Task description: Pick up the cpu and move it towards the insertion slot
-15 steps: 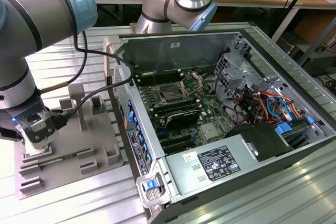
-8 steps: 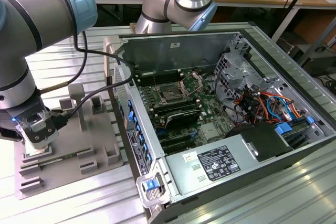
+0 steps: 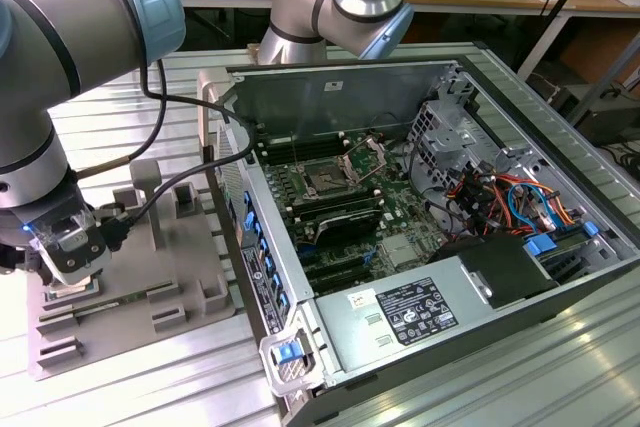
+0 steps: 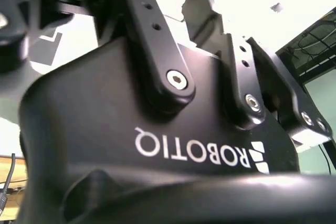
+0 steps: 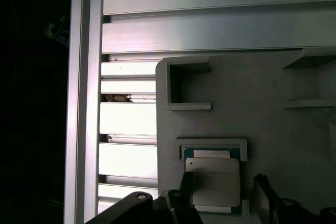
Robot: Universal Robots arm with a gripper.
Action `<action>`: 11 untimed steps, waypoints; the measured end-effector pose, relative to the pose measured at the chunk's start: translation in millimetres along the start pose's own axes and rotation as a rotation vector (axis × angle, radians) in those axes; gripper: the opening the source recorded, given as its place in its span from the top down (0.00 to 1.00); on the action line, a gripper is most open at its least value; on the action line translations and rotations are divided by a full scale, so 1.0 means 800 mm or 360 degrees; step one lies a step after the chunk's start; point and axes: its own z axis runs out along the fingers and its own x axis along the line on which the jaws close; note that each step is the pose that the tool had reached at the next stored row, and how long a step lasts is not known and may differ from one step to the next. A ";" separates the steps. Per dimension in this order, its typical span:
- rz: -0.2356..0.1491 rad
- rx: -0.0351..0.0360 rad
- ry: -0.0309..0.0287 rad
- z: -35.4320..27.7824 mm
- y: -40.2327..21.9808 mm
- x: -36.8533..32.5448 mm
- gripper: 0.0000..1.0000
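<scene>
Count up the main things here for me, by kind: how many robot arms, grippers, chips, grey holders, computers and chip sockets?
robot arm: 2
gripper: 2
cpu: 1
grey plastic fixture: 1
open computer case: 1
insertion slot: 1
Total: 8

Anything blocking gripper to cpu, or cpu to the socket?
Nothing visible between gripper and cpu: it lies bare in the grey fixture, with one of the fingers on each side. Towards the insertion slot, the open computer case's side wall stands between it and the fixture.
</scene>
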 end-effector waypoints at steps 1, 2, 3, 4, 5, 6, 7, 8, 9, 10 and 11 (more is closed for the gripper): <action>0.0000 0.0000 0.00000 0.0000 0.0000 0.0000 0.46; 0.0000 0.0000 0.00000 0.0000 -0.0001 0.0000 0.35; 0.0000 0.0000 0.00000 0.0000 -0.0001 0.0000 0.35; 0.0000 0.0000 0.00001 0.0000 -0.0001 0.0000 0.28; 0.0000 0.0000 0.00000 0.0000 -0.0001 0.0000 0.16; 0.0000 0.0000 0.00000 0.0000 -0.0001 0.0000 0.16; 0.0000 0.0000 0.00000 0.0000 -0.0002 0.0000 0.16; 0.0000 0.0000 0.00000 0.0000 -0.0002 0.0000 0.16; 0.0000 0.0000 -0.00001 0.0000 -0.0002 0.0000 0.16; 0.0000 0.0000 0.00000 0.0000 -0.0002 0.0000 0.16; 0.0000 0.0000 0.00000 0.0000 -0.0003 0.0002 0.16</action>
